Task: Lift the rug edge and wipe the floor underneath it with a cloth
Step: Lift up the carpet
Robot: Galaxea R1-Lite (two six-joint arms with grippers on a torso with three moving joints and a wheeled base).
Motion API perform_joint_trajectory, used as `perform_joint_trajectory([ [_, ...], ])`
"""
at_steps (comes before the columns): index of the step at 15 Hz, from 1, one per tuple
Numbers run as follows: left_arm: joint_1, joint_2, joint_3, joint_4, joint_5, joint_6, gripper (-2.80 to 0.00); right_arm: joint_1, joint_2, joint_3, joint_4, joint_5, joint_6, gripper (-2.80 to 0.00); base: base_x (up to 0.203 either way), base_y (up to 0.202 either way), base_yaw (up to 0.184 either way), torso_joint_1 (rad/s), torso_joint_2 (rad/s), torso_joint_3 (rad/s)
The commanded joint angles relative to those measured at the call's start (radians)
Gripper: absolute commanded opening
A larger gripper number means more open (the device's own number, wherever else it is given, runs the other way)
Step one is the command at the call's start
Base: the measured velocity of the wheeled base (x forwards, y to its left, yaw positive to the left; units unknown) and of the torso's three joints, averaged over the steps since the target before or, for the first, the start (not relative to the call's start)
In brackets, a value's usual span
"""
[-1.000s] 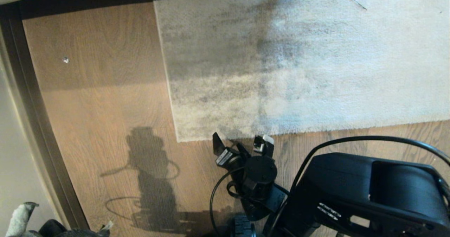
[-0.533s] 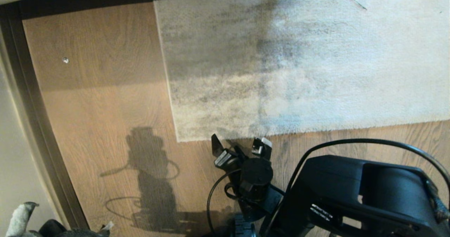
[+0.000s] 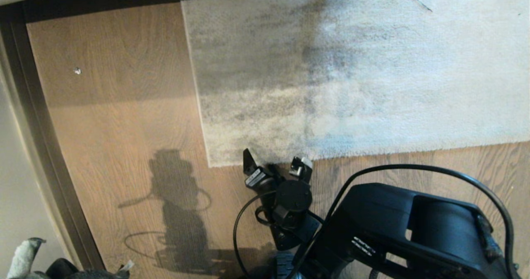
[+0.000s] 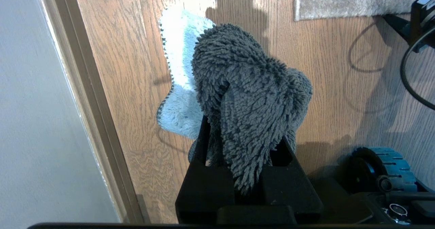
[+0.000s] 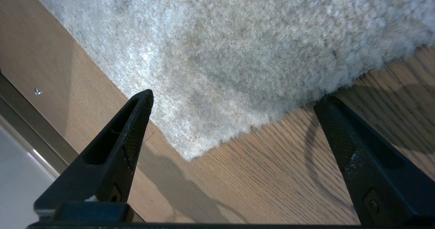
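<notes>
The mottled grey rug lies flat on the brown wood floor (image 3: 116,117), its near rug edge (image 3: 372,150) ending in a corner at the left. My right gripper (image 3: 276,159) hangs open right at that edge, just right of the corner. In the right wrist view the rug edge (image 5: 210,134) and its corner lie between the spread fingers of the right gripper (image 5: 235,98), one fingertip over the pile and the other at the border. My left gripper (image 4: 243,134) is parked low at the left, shut on the fuzzy dark grey cloth (image 4: 248,86), whose paler side hangs above the floor (image 4: 112,69).
A dark skirting strip (image 3: 45,146) and a pale wall run along the left. A small white speck (image 3: 77,70) lies on the floor at far left. My right arm's black cable (image 3: 414,169) arcs over the near boards. A base wheel (image 4: 384,168) sits near the left gripper.
My right gripper has shifted a little left and forward, up to the rug's near edge, and stays open. The rug, cloth and left arm have not moved.
</notes>
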Motion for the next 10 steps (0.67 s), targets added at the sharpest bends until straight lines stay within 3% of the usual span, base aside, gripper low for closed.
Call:
perform_joint_trajectory([
  [1,0.000,0.000,0.000,0.000,0.000,0.000,-2.80,-0.001,0.005,-0.015,-0.045,-0.002,0.004,0.00,0.000,0.000,0.000,0.000,0.00,0.000],
  [10,0.000,0.000,-0.001,0.000,0.000,0.000,-2.80,-0.005,0.010,0.017,-0.044,-0.005,0.001,0.00,0.000,0.000,0.000,0.000,0.00,0.000],
])
